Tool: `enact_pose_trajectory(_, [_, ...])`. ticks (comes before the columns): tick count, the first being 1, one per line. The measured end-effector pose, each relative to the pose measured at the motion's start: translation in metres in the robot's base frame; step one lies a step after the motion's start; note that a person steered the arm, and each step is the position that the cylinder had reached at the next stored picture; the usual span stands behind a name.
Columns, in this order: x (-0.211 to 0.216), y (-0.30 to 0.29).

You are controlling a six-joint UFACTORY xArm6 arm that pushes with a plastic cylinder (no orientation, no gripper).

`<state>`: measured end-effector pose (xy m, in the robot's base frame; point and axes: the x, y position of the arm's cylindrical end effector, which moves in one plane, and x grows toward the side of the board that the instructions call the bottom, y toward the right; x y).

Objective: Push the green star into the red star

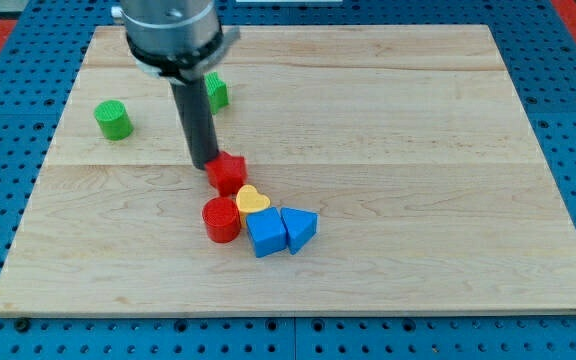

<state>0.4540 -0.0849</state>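
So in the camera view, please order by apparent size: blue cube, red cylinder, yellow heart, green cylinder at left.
1. Blue cube block, largest.
2. Red cylinder block.
3. Green cylinder block; it sits farther toward the view's top, so this rank is unsure.
4. Yellow heart block, smallest.

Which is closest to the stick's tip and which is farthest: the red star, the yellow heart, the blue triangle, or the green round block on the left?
From my tip:
1. Red star, touching, just right.
2. Yellow heart, lower right.
3. Blue triangle, lower right, and green cylinder, far left: too close to call.
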Motion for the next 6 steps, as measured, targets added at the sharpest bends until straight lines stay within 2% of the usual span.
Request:
enact_pose_trajectory(1, [0.001, 0.015])
enact_pose_trajectory(2, [-0.048, 0.042])
enact_pose_trajectory(3, [-0.129, 0.052])
enact_pose_trajectory(4, [-0.178, 0.002])
enact_pose_trajectory(5, [-0.142, -0.043])
enact_pose_trajectory(6, [-0.114, 0.006])
